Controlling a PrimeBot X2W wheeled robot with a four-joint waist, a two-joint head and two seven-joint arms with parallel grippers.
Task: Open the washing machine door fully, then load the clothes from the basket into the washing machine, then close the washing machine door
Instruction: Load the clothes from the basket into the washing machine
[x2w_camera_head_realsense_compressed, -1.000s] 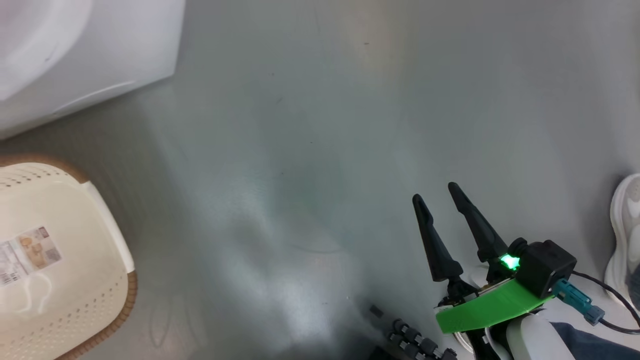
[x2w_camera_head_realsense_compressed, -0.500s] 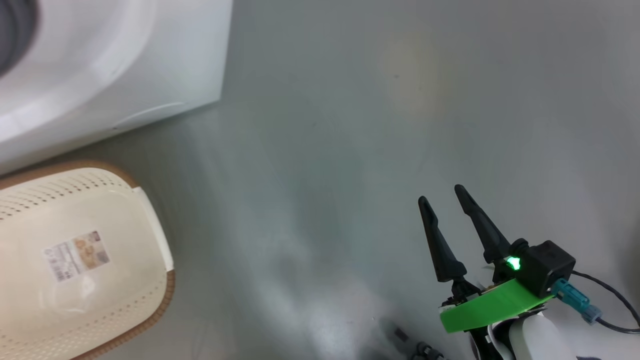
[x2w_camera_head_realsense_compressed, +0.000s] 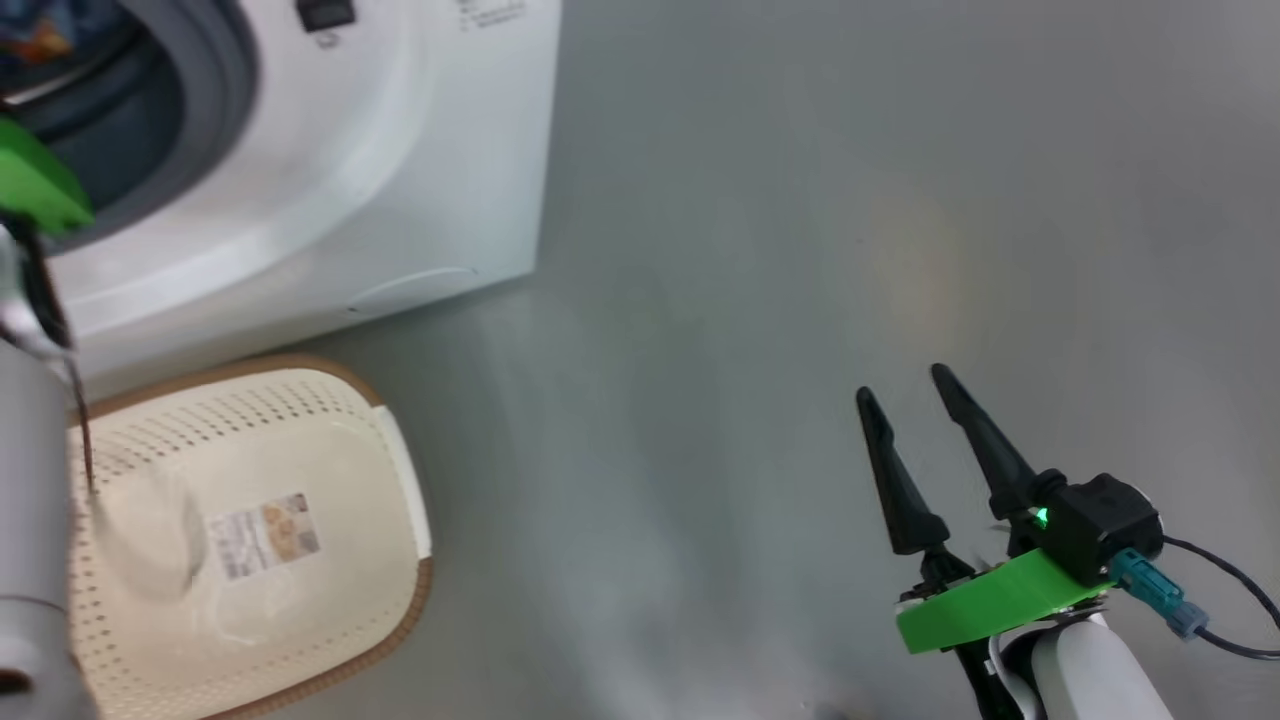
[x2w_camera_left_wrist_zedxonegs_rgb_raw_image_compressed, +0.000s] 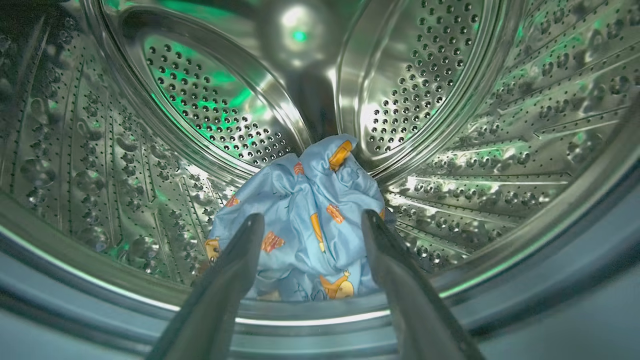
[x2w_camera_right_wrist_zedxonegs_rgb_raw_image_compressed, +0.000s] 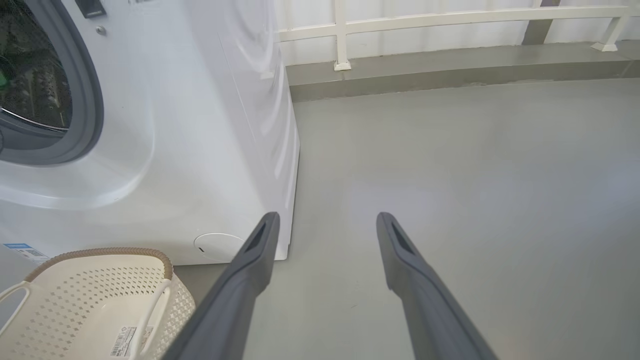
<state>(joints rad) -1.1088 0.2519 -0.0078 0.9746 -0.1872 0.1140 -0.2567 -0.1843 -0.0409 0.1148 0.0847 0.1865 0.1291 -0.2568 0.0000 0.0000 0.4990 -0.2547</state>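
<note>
Clothes (x2w_camera_left_wrist_zedxonegs_rgb_raw_image_compressed: 300, 200) in washing machine (x2w_camera_head_realsense_compressed: 400, 150), left pincer (x2w_camera_left_wrist_zedxonegs_rgb_raw_image_compressed: 311, 216) spread, seemingly clear of them

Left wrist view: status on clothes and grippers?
Left gripper open at the drum mouth, empty. Clothes lie inside the drum. Right gripper open over floor. Basket empty where visible.

The washing machine (x2w_camera_head_realsense_compressed: 400, 180) fills the upper left, its grey gasket (x2w_camera_head_realsense_compressed: 215, 100) ringing a dark opening. Just in front of it on the grey floor (x2w_camera_head_realsense_compressed: 750, 250) sits the cream perforated basket (x2w_camera_head_realsense_compressed: 250, 410), a label (x2w_camera_head_realsense_compressed: 265, 535) on its bottom. The left forearm (x2w_camera_head_realsense_compressed: 30, 500) runs up the left edge toward the opening. The right gripper (x2w_camera_head_realsense_compressed: 903, 383) hangs over the floor at lower right, fingers apart.
</note>
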